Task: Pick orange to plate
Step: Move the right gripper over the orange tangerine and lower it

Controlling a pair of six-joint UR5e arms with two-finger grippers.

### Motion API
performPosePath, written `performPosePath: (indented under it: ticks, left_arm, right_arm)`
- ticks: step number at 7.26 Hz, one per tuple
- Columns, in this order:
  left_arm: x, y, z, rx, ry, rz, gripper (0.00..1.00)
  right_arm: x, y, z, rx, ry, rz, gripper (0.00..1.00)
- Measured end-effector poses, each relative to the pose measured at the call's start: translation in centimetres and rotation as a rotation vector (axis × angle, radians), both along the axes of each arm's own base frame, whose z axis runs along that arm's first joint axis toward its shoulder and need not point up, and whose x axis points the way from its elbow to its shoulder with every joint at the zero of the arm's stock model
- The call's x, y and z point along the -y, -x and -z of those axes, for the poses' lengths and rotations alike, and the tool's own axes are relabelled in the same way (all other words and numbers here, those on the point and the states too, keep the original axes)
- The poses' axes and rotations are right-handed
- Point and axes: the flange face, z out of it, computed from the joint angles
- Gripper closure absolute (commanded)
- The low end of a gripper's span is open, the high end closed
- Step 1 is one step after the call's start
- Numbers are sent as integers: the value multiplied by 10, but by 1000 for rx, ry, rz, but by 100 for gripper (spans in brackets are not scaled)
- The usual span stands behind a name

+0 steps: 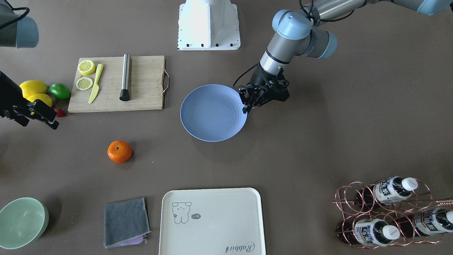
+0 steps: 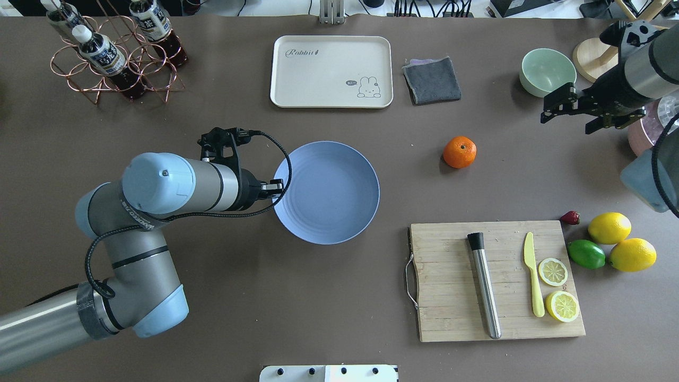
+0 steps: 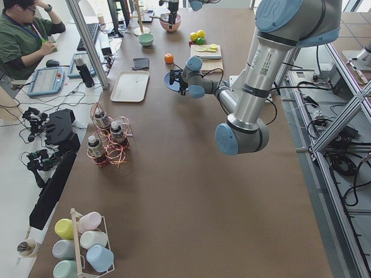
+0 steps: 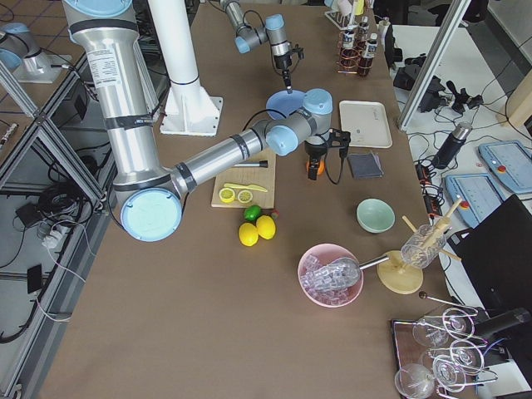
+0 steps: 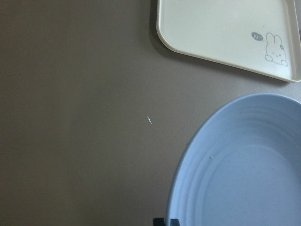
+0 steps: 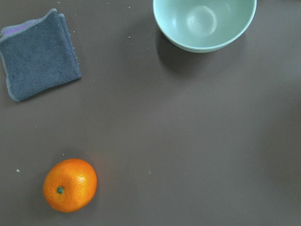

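Observation:
The orange [image 1: 119, 151] [image 2: 459, 152] lies alone on the brown table, between the plate and the green bowl; in the right wrist view the orange [image 6: 69, 185] sits at the lower left. The blue plate [image 1: 212, 113] [image 2: 329, 191] [image 5: 244, 165] is empty at the table's centre. My left gripper [image 1: 245, 109] [image 2: 278, 187] [image 5: 167, 221] is shut, its tips right at the plate's rim; whether they pinch the rim I cannot tell. My right gripper [image 1: 39, 124] [image 2: 566, 123] hangs open and empty above the table, beside the orange and toward the bowl.
A green bowl [image 2: 547, 71] [image 6: 204, 23] and grey cloth [image 2: 432, 79] [image 6: 40, 54] lie beyond the orange. A cream tray [image 2: 331, 71] lies behind the plate. A cutting board [image 2: 456, 286] holds a knife, metal rod and lemon slices; lemons [image 2: 610, 228] and a lime [image 2: 586, 253] sit beside it. A bottle rack [image 2: 111, 53] stands far left.

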Motion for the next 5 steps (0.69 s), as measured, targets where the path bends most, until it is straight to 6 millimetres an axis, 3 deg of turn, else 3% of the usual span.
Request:
performPosePath:
  ticks: [2, 3, 4, 5]
  left_arm:
    - [-23, -36, -6, 36, -19, 8, 100]
    - [-25, -45, -10, 50, -21, 11, 81]
    - [-26, -48, -12, 55, -21, 12, 3]
    - [-27, -49, -12, 54, -23, 13, 2]
  right_arm:
    - [-1, 26, 15, 5, 5, -1, 0]
    - [0, 35, 20, 6, 7, -4, 0]
    - [2, 45, 25, 8, 11, -7, 0]
    - [4, 54, 29, 9, 14, -6, 0]
